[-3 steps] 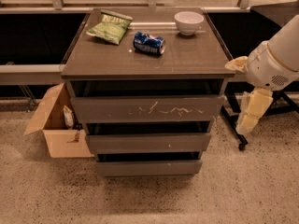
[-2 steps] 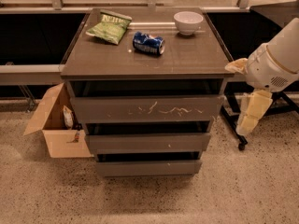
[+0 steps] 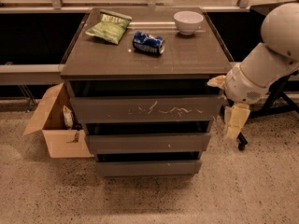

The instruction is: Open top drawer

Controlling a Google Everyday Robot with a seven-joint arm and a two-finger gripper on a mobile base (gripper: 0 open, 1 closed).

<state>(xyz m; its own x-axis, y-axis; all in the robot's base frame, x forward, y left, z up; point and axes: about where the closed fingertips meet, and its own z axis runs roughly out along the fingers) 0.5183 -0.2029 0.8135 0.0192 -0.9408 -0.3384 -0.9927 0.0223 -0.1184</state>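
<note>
The top drawer (image 3: pixel 145 109) is the widest grey-brown front under the cabinet top, with white scratch marks across its middle. It has no handle, and a dark gap runs above it. My gripper (image 3: pixel 227 101), cream-coloured on a white arm (image 3: pixel 261 69), is at the cabinet's right side. It is level with the top drawer's right end and close to that corner. I cannot tell whether it touches the drawer.
On the cabinet top (image 3: pixel 93 59) lie a green chip bag (image 3: pixel 108 27), a blue can on its side (image 3: pixel 148 43) and a white bowl (image 3: pixel 188 21). Two narrower drawers (image 3: pixel 147 143) sit below. An open cardboard box (image 3: pixel 58 125) stands at the left, a wheeled stand (image 3: pixel 275 99) at the right.
My gripper and arm have moved down and a little left, closer to the top drawer's right end. The drawer has not moved.
</note>
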